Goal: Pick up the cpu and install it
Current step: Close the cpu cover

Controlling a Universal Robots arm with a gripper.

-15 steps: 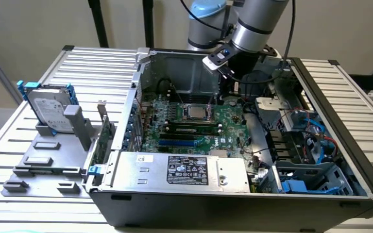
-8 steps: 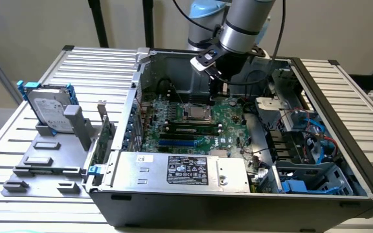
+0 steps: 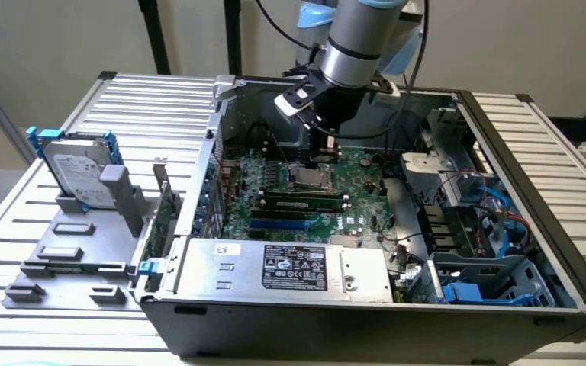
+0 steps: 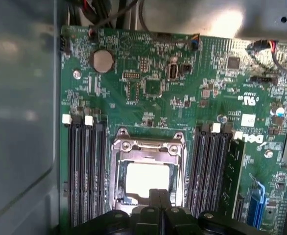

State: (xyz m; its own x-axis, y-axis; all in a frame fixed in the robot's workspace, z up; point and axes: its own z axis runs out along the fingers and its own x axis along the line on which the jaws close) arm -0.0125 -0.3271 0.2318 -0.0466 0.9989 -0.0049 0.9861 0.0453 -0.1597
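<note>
- Tool [image 4: 158,193]: fingers pressed together with nothing between them, hanging low inside the open case [image 3: 375,329].
- Far on the exterior view's left, a hard drive [image 3: 74,171] stands in a grey tray on the slatted table [image 3: 150,99], well apart from the tool.
- Next comes the case wall, then the green board [image 3: 366,174] lying flat on the case floor.
- Mid-case, the cpu [image 4: 144,177] lies flat inside the socket [image 4: 124,146], its bright square top showing through the metal frame. It looks seated rather than carried.
- Key relation: the cpu is straight beneath the tool, and the closed tips overlap one of its edges. I cannot tell whether they touch it or hover just above.
- Being square, the cpu has no long axis; its sides run parallel to the RAM slots [image 4: 84,166] that flank the socket.
- Nearer the camera sits the silver power supply [image 3: 283,267].
- On the exterior view's right are drive bays [image 3: 481,282] and blue cables [image 3: 499,206], clear of the tool.
</note>
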